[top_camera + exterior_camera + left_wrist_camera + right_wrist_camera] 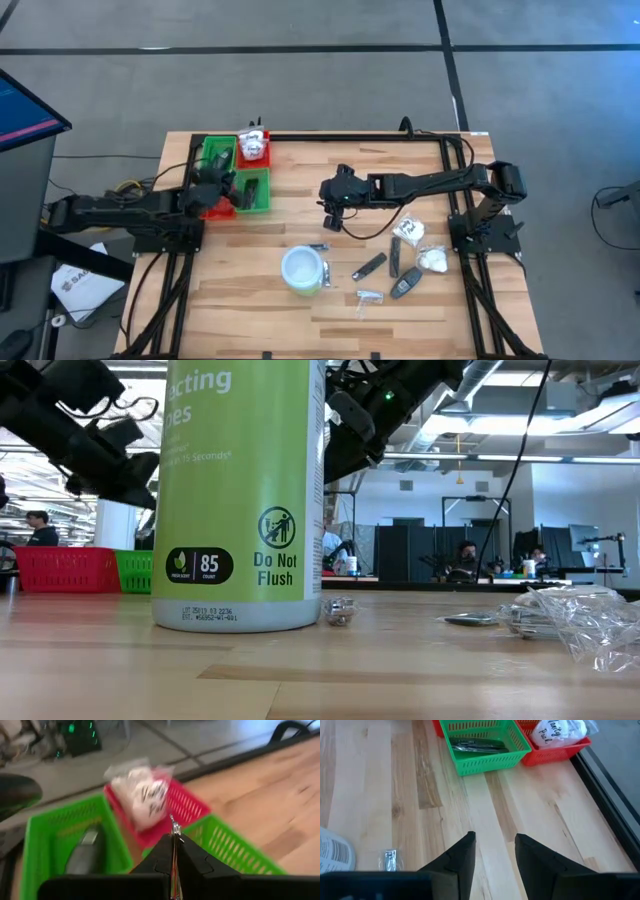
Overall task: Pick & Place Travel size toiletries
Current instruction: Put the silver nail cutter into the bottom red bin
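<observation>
While your right gripper (pixel 494 851) hangs empty with jaws apart above the worktop (pixel 300 200), your left gripper (pixel 175 835), jaws closed, hovers over the tray (pixel 222 160); most toiletries (pixel 405 262) lie loose beside the tub (pixel 302 269).

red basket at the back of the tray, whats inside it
A white lumpy packet in clear wrap with handwriting fills the red basket. Whatever lies beneath the packet is covered. The green basket beside it holds slim dark items.
</observation>
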Controlling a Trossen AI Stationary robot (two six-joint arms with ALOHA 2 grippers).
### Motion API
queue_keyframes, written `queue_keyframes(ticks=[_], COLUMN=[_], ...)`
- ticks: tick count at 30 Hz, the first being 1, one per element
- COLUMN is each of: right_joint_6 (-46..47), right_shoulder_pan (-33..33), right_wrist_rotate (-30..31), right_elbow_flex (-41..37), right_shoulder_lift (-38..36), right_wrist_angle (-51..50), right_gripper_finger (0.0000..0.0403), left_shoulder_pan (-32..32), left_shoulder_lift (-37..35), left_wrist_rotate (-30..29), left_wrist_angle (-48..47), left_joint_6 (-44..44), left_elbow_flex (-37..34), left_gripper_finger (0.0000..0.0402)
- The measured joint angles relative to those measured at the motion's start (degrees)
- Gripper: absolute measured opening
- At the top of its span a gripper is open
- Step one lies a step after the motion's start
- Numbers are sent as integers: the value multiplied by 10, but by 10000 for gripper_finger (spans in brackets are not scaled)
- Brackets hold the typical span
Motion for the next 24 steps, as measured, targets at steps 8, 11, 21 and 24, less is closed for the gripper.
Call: queue_keyframes(ticks=[8,11,21,24], right_joint_6=[0,0,10,15], right_shoulder_pan=[0,0,1,1], right_wrist_rotate=[0,0,-1,-2], right_elbow_flex=[0,0,0,0], right_shoulder_lift=[0,0,0,0], right_wrist_angle=[0,-2,-3,-3], right_gripper_finger=[128,128,127,127], left_shoulder_pan=[0,0,0,0], left_shoulder_lift=[0,0,8,8], left_wrist_rotate=[35,66,86,86], left_wrist_angle=[-151,-154,-177,-177], left_joint_6=[-112,-128,-157,-158], left_elbow_flex=[30,30,30,30], left_gripper_finger=[2,3,7,18])
